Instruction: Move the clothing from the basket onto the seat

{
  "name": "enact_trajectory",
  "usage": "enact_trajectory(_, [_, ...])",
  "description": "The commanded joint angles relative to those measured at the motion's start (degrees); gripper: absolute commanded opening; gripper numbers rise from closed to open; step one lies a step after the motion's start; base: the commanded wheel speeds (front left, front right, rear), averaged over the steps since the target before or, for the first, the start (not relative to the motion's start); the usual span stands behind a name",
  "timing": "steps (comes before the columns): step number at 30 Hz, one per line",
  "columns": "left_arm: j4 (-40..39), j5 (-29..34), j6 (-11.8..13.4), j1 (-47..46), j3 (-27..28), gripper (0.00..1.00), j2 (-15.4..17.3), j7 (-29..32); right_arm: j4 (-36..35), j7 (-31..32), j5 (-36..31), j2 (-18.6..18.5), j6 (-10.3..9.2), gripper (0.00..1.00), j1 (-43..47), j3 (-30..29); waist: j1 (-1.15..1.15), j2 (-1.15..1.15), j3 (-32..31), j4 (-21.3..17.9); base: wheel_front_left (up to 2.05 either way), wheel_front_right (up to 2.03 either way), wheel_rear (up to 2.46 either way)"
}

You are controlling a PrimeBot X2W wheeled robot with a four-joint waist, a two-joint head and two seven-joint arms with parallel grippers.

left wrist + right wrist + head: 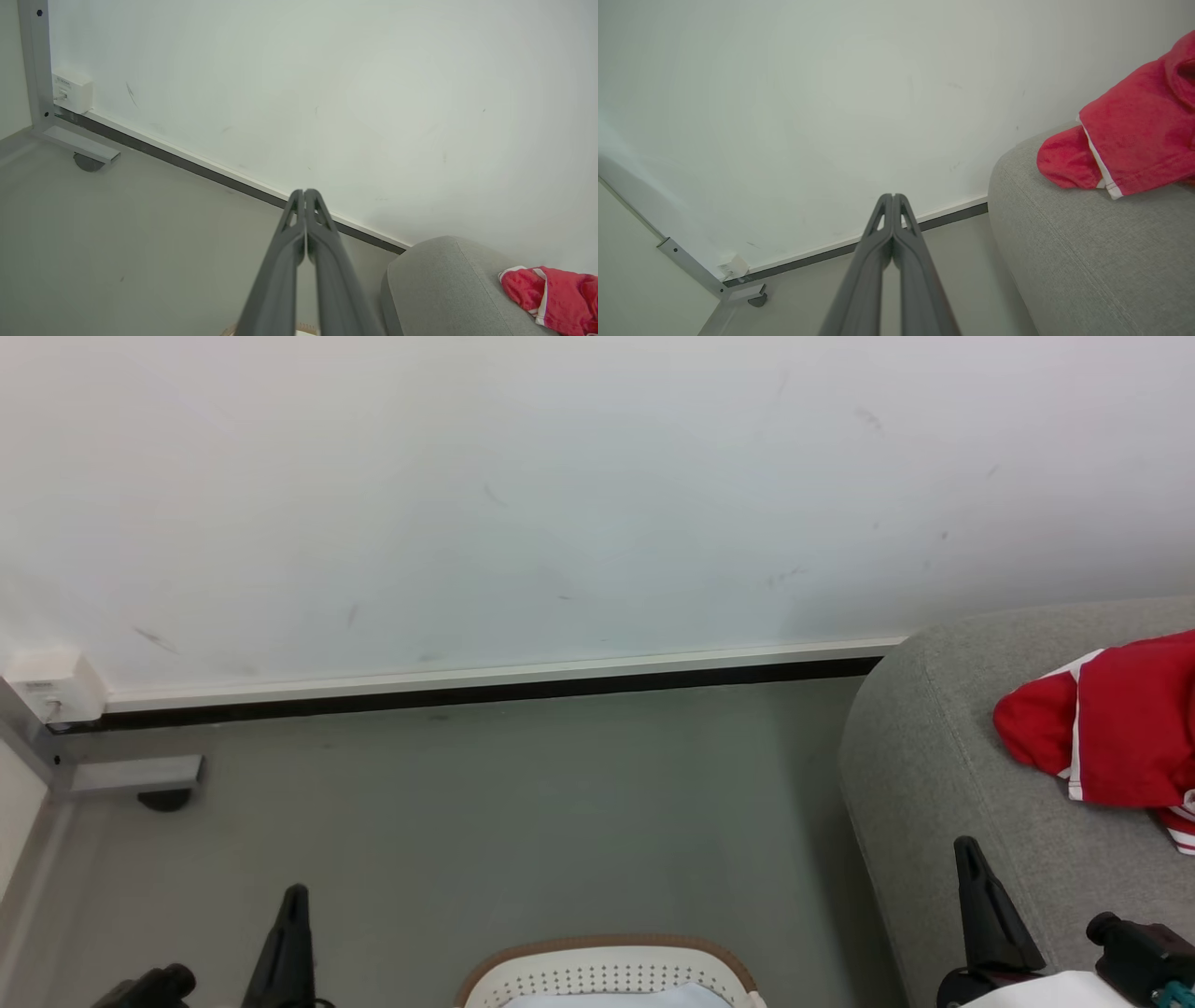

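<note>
I find both claws pressed fully together and empty. The left claw (304, 192) and right claw (893, 196) point toward the wall. The clothing (1111, 728), soft red fabric with white trim, lies bunched on the seat (934, 775), near its rounded grey woven edge. Risk: slack cloth could slide off that curve if nudged. The basket (607, 978), perforated white plastic with a tan rim, is mostly cropped, so I cannot confirm it is empty.

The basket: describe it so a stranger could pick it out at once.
From the white wall, come down across the grey floor to the bottom middle of the head view. There, left of the grey seat, stands the basket. Its rounded white side with rows of tiny holes and tan-brown rim sets it apart from the plain seat and the red clothing on it.
</note>
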Motion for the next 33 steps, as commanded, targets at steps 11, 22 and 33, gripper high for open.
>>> enact_trajectory(11, [-1.3, -11.3, 0.6, -2.1, 0.9, 0.0, 0.0, 2.8, -0.8, 2.0, 12.1, -1.4, -0.03, 0.0, -1.7, -1.1, 0.0, 0.0, 0.0, 0.4, 0.0, 0.0, 0.0])
enact_trajectory(22, [-1.5, -19.8, 0.8, -2.9, 1.4, 0.0, -0.1, 5.1, -0.9, 3.4, 21.3, -2.3, -0.04, 0.0, -1.9, -1.6, 0.0, 0.0, 0.0, 0.8, 0.0, 0.0, 0.0])
enact_trajectory(33, [-1.5, -27.3, 1.0, -3.5, 2.0, 0.0, -0.2, 7.2, -1.1, 4.5, 29.7, -3.2, -0.06, 0.0, -2.1, -1.9, 0.0, 0.0, 0.0, 1.2, 0.0, 0.0, 0.0])
